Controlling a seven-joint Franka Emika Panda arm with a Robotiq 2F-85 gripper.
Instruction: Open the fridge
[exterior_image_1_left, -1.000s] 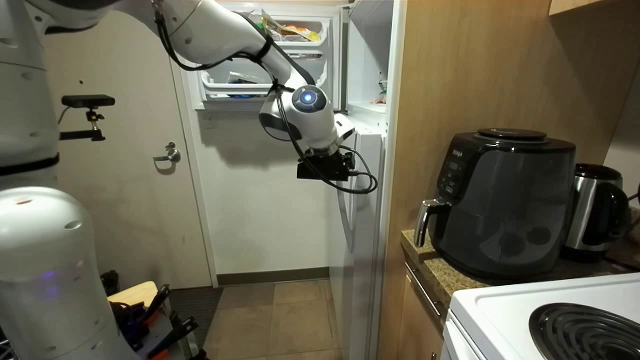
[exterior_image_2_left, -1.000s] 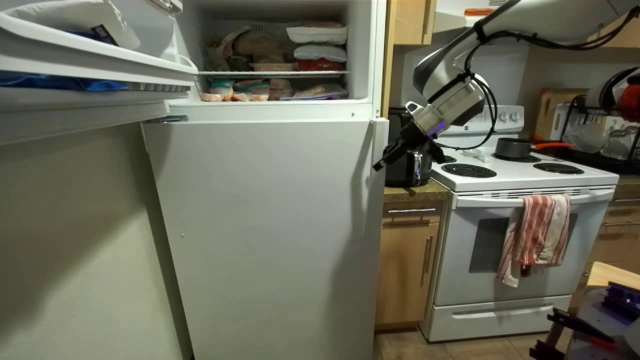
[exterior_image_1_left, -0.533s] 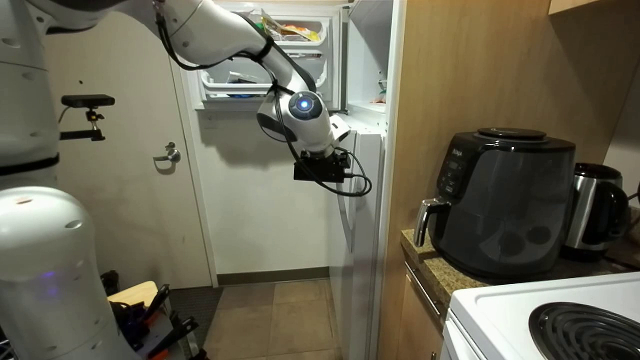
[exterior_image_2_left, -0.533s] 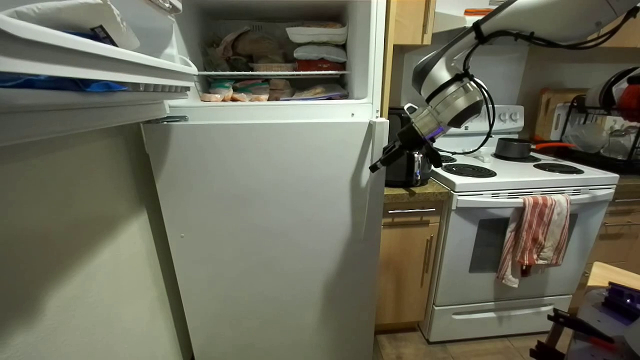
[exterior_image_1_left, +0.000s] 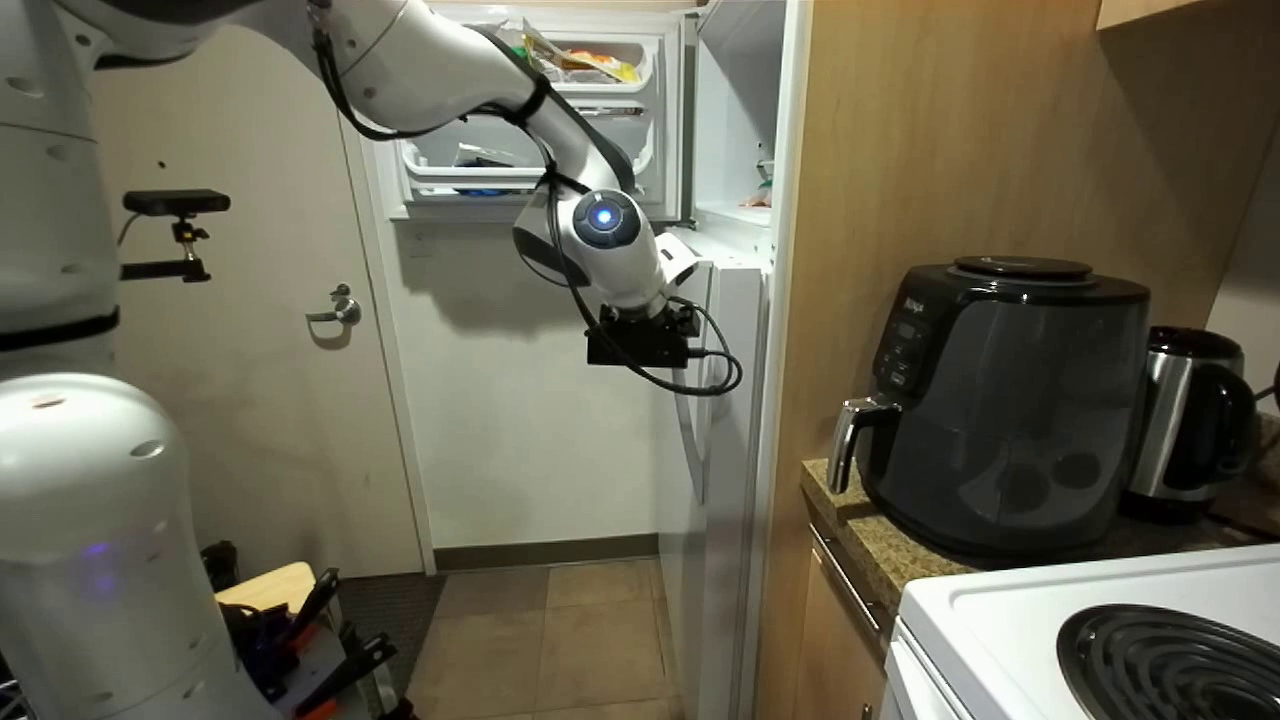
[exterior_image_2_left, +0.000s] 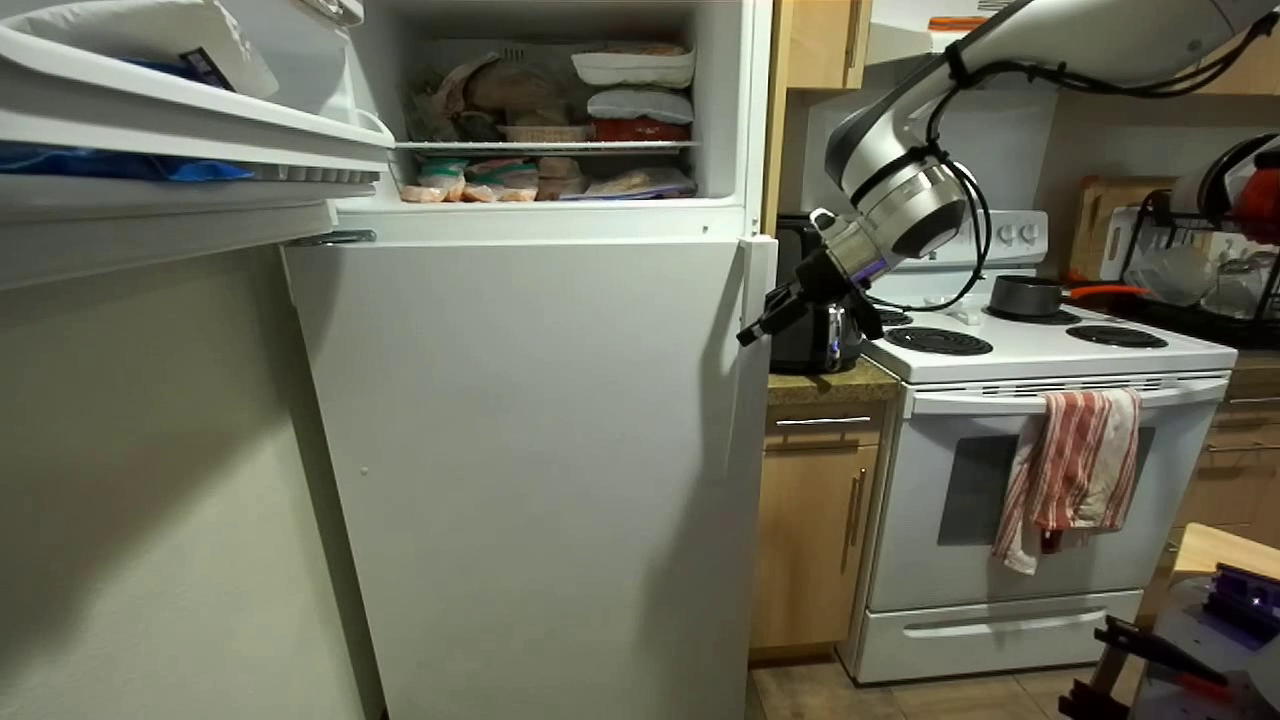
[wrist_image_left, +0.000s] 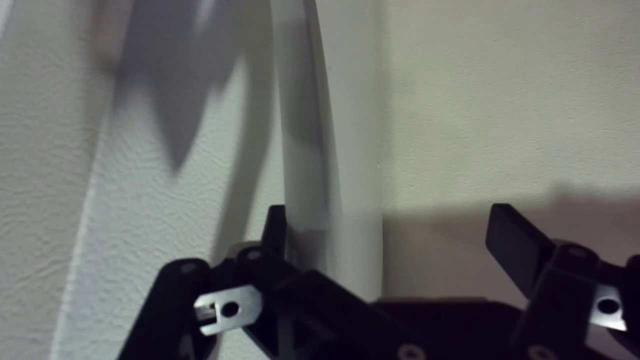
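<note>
The white fridge shows in both exterior views. Its upper door stands open, with food on the freezer shelves. Its larger lower door appears shut, with a white vertical handle at its right edge. My gripper is open beside the upper part of this handle. In the wrist view the jaws stand wide apart. The handle bar runs between them, close to the left finger and partly covering its tip. The right finger is well apart from it. I cannot tell whether anything touches. In an exterior view the wrist camera hides the fingers.
A black air fryer and a kettle stand on the counter beside the fridge. The white stove carries a pot. A wall stands at the hinge side, under the open upper door.
My gripper has shifted slightly toward the handle and a little lower, mostly in the first half second. The fridge doors have not moved.
</note>
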